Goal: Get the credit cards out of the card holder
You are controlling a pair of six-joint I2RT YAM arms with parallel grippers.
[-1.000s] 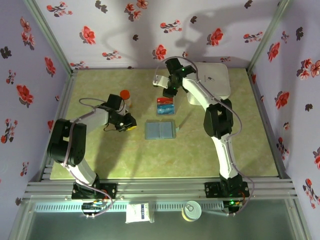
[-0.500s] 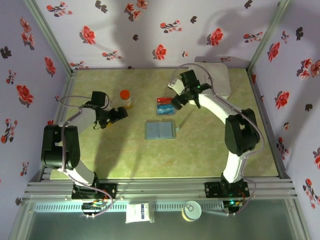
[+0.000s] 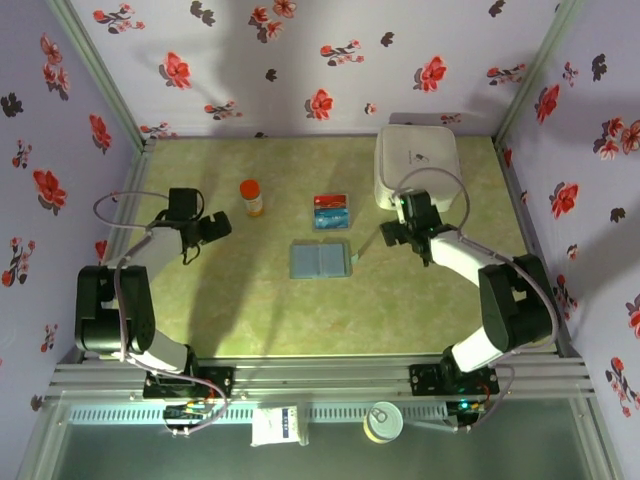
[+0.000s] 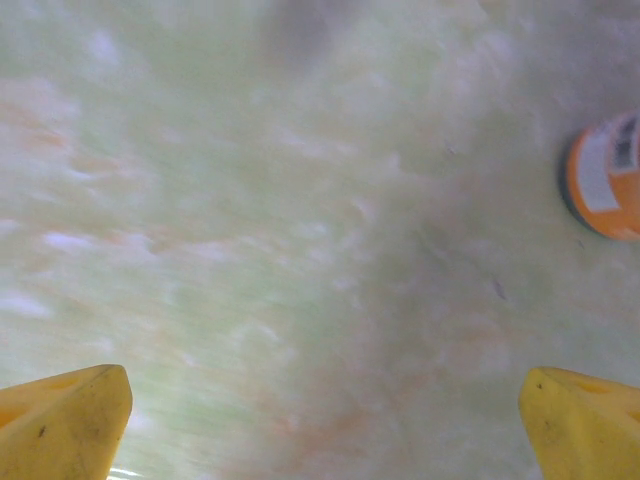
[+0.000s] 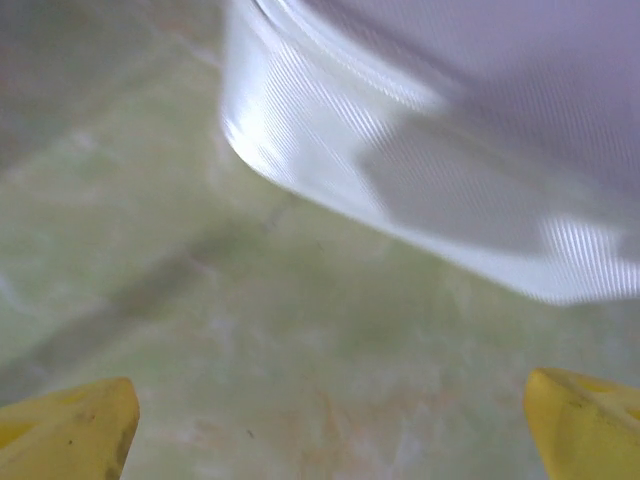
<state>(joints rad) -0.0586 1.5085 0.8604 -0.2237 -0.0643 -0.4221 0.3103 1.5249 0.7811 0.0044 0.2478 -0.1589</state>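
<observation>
The grey-blue card holder (image 3: 321, 259) lies open and flat in the middle of the table. Just behind it lie the credit cards, a red one (image 3: 330, 199) and a blue one (image 3: 331, 219), side by side on the mat, outside the holder. My left gripper (image 3: 212, 229) (image 4: 325, 420) hovers over bare mat well left of the holder, open and empty. My right gripper (image 3: 403, 232) (image 5: 330, 425) is to the right of the cards, by the near corner of the white box, also open and empty. Only the yellow fingertips (image 4: 60, 420) (image 5: 65, 430) show at the lower corners of each wrist view.
An orange-capped bottle (image 3: 251, 196) (image 4: 605, 175) stands between my left gripper and the cards. A large white square box (image 3: 417, 165) (image 5: 420, 150) sits at the back right. A thin clear piece (image 3: 353, 256) lies at the holder's right edge. Flowered walls close in three sides.
Both arms have drawn back from the middle: the left one swung to the left, the right one moved from over the cards to beside the white box. Both grippers have opened wide.
</observation>
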